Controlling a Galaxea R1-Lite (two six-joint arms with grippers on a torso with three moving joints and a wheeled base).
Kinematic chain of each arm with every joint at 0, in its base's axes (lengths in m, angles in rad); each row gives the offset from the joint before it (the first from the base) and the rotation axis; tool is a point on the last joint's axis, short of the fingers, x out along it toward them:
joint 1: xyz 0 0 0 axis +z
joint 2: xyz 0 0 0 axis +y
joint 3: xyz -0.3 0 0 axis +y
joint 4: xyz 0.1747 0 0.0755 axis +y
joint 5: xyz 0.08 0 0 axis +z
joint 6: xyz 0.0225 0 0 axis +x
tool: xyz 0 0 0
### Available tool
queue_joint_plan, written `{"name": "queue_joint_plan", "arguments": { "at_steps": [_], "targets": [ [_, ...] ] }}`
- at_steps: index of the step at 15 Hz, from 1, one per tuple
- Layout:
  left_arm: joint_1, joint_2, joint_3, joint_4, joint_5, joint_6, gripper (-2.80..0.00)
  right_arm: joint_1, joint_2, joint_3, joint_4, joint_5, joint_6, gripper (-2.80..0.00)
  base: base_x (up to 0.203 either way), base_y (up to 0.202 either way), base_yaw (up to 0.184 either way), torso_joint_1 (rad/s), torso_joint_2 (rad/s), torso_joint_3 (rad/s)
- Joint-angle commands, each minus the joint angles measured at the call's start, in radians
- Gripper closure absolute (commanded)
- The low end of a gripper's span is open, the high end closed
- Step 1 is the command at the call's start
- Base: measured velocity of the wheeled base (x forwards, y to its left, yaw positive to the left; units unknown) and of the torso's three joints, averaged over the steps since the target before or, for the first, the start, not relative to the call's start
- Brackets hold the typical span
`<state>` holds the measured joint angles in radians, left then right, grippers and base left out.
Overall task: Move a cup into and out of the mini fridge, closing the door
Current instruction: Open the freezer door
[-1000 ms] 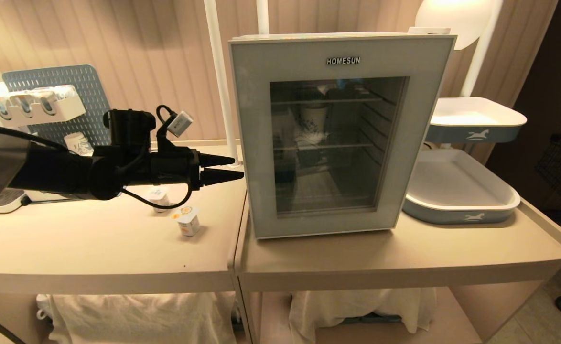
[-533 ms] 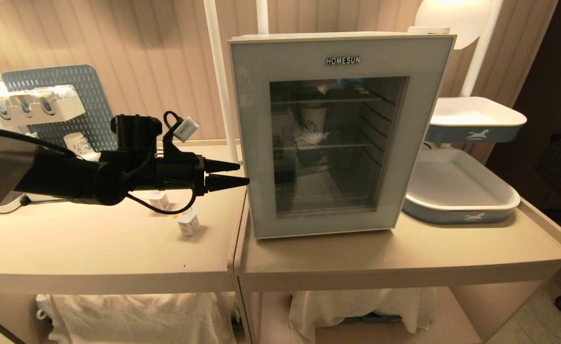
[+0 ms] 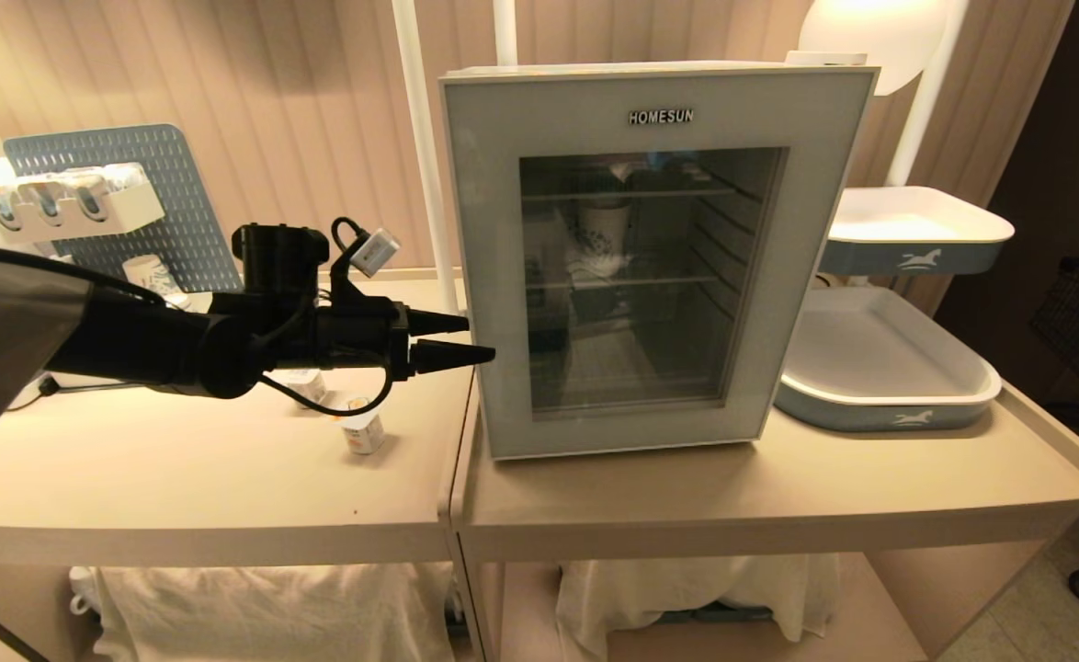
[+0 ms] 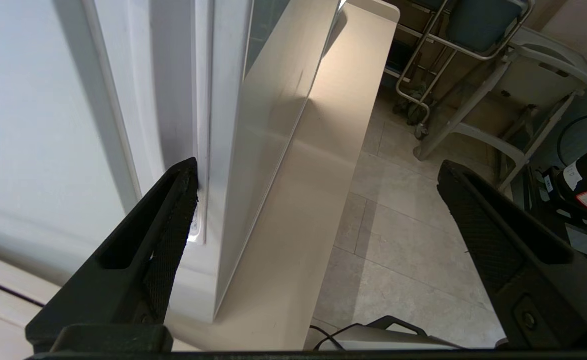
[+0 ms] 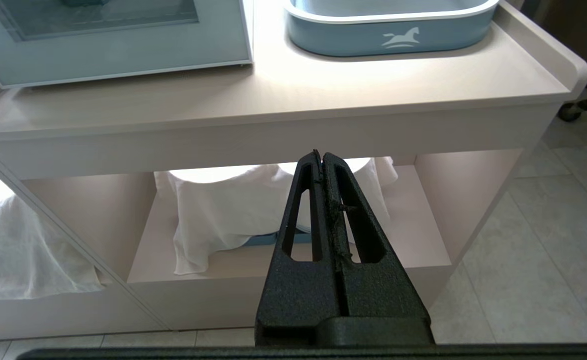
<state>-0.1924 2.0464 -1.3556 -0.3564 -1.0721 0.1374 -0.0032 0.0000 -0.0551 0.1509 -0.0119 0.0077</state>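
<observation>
The white mini fridge point(image 3: 631, 70) stands on the right table with its grey-blue glass door point(image 3: 494, 230) shut. Through the glass a patterned cup point(image 3: 604, 225) shows, standing on the lower wire shelf. My left gripper point(image 3: 477, 337) is open and level at the door's left edge, about mid-height. In the left wrist view the left gripper point(image 4: 318, 170) straddles the door's edge point(image 4: 268, 100), with one fingertip point(image 4: 186, 185) at the seam between door and fridge side point(image 4: 33, 125). My right gripper point(image 5: 322, 155) hangs shut and empty in front of the table's lower shelf.
Two small yogurt pots point(image 3: 362, 432) point(image 3: 305, 384) stand on the left table under my left arm. A blue pegboard rack point(image 3: 126, 184) stands behind them. Two blue-and-white trays point(image 3: 880, 368) point(image 3: 912, 234) sit right of the fridge. White cloths point(image 3: 264, 607) lie on the lower shelves.
My left arm has moved right, bringing the gripper up to the door's left edge. Its jaws have spread slightly wider. The door and the cup have not moved.
</observation>
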Motion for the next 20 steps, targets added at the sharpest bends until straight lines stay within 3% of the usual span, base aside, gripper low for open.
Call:
{"name": "queue_joint_plan", "arguments": {
  "at_steps": [1,7,10,14,20],
  "targets": [
    [-0.010,0.012,-0.011,-0.001,-0.008,-0.001,-2.80,0.000,0.002,0.000,0.001,0.000,0.000,0.00,0.000,0.000,0.000,0.000,0.00,0.000],
    [-0.030,-0.024,0.036,0.001,-0.036,0.000,-2.80,0.000,0.002,0.000,0.001,0.000,0.000,0.00,0.000,0.000,0.000,0.000,0.00,0.000],
    [-0.024,-0.075,0.084,0.007,-0.166,0.002,-2.80,0.000,0.002,0.000,0.002,0.000,0.000,0.00,0.000,0.000,0.000,0.000,0.00,0.000],
    [-0.042,-0.171,0.167,0.008,-0.259,0.003,-2.80,0.000,0.002,0.000,0.003,0.000,0.000,0.00,0.000,0.000,0.000,0.000,0.00,0.000],
    [-0.305,-0.349,0.306,0.013,-0.274,0.002,-2.80,-0.001,0.002,0.000,0.001,0.000,0.000,0.00,0.000,0.000,0.000,0.000,0.00,0.000]
  ]
}}
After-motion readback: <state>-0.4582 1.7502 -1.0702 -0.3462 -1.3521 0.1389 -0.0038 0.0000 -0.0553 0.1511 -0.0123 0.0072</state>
